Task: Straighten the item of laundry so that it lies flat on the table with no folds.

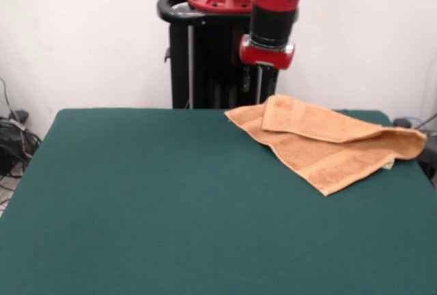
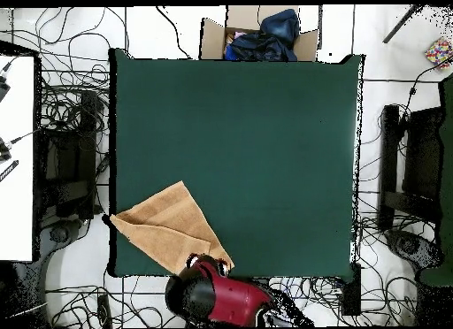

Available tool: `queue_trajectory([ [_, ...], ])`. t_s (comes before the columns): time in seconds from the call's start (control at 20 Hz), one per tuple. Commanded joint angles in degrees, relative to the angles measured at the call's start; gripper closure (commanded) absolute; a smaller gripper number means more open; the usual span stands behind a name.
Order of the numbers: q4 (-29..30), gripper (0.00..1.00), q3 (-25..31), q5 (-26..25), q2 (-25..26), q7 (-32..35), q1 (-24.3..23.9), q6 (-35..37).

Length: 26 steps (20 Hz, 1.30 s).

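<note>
The orange-tan towel [image 1: 321, 141] lies on the far right part of the dark green table [image 1: 150, 199], folded over on itself, with one layer doubled across the top and a small white label [image 1: 389, 165] at its right edge. In the overhead view the towel [image 2: 168, 226] is at the table's [image 2: 257, 140] lower left corner, one corner reaching the table edge. My gripper [image 1: 253, 93] hangs from the red arm just above and behind the towel's far left corner, its two thin fingers apart and holding nothing. In the overhead view the arm [image 2: 217, 290] hides the gripper.
The black pedestal [image 1: 205, 56] stands behind the table's far edge. A cardboard box of dark clothes [image 2: 258, 38] sits beyond the table's opposite edge. Cables lie on the floor around the table [image 2: 62, 122]. Black stands flank both sides [image 2: 407, 166].
</note>
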Motion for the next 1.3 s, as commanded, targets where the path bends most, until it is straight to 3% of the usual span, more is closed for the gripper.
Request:
queue_trajectory([
  [0.05, 7.13, 0.00, 5.10, 11.16, 0.62, 32.63, -4.27, -8.45],
  [0.2, 8.54, 0.00, 4.63, 15.47, -0.81, 34.49, -1.41, -6.98],
  [0.45, 7.89, 0.00, 3.93, 16.70, -1.33, 32.76, -2.61, -5.37],
  [0.65, 5.18, 0.00, 3.70, 13.62, 3.38, 34.02, -5.78, -8.74],
  [0.9, 1.83, 0.00, 4.08, 11.64, 9.94, 37.83, -6.30, -15.04],
  [1.3, -2.69, 0.00, 4.76, 9.03, 11.39, 31.77, -7.35, -14.97],
])
